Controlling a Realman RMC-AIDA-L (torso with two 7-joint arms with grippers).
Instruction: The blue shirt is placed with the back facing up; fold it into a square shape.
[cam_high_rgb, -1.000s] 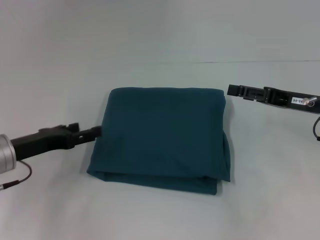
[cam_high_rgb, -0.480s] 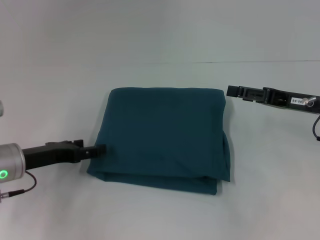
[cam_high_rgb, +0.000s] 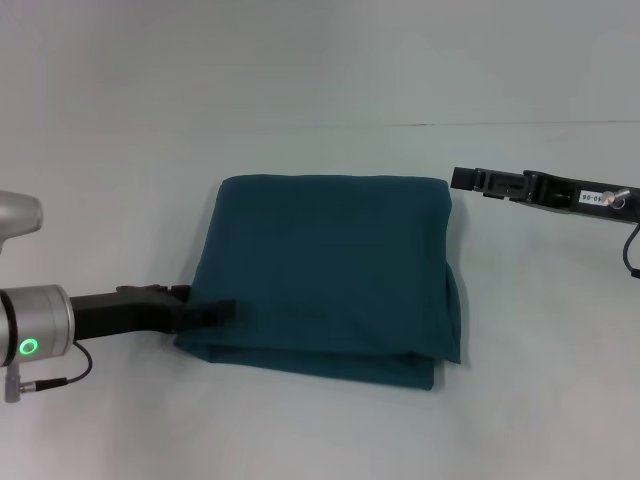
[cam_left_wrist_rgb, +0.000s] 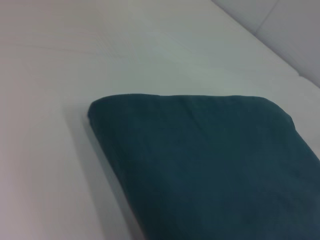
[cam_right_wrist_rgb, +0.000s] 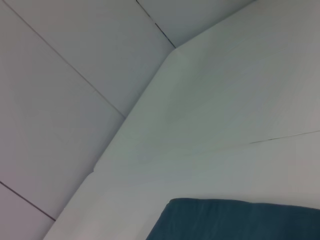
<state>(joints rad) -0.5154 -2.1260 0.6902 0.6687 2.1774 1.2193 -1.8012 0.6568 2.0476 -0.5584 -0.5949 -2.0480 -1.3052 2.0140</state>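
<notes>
The blue shirt (cam_high_rgb: 325, 270) lies folded into a thick, roughly square pad in the middle of the white table (cam_high_rgb: 320, 430), plain side up, with layered edges showing along its near side. My left gripper (cam_high_rgb: 215, 308) reaches in from the left, and its open tip rests on the shirt's near-left edge. Coming in from the right, my right gripper (cam_high_rgb: 462, 180) hovers just beside the shirt's far-right corner, clear of the cloth. The left wrist view shows two rounded corners of the shirt (cam_left_wrist_rgb: 210, 165). An edge of the shirt (cam_right_wrist_rgb: 240, 220) shows in the right wrist view.
White table surface (cam_high_rgb: 110, 180) surrounds the shirt on all sides. A seam in the table (cam_high_rgb: 520, 124) runs across behind it. Pale wall panels (cam_right_wrist_rgb: 65, 100) stand beyond the table's far edge in the right wrist view.
My left gripper has slid along the shirt's left edge toward the near side and pushed a little onto the cloth. The right arm and the shirt have stayed put.
</notes>
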